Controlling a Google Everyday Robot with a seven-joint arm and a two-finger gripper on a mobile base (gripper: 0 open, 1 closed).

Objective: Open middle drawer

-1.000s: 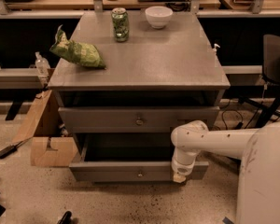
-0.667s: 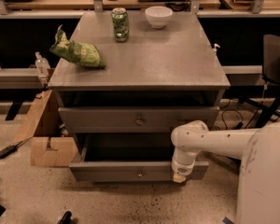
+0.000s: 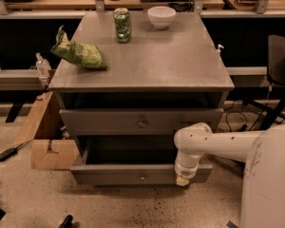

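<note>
The grey cabinet [image 3: 147,65] shows two drawer fronts. The top drawer [image 3: 99,122] has a tall front with a brass knob [image 3: 141,123]. Below it the middle drawer [image 3: 109,175], a shallow grey front with a small knob [image 3: 142,177], stands pulled out, with its dark inside showing above the front. The lowest drawer is hidden beneath it. My white arm [image 3: 218,144] reaches in from the right and bends down. My gripper [image 3: 182,180] is at the middle drawer's front, right of its knob, near the right end.
On the cabinet top lie a green chip bag [image 3: 78,53], a green can [image 3: 122,25] and a white bowl [image 3: 161,16]. A cardboard box [image 3: 47,144] stands left of the cabinet, a black chair [image 3: 280,61] to the right, and a black cable [image 3: 9,152] lies on the floor.
</note>
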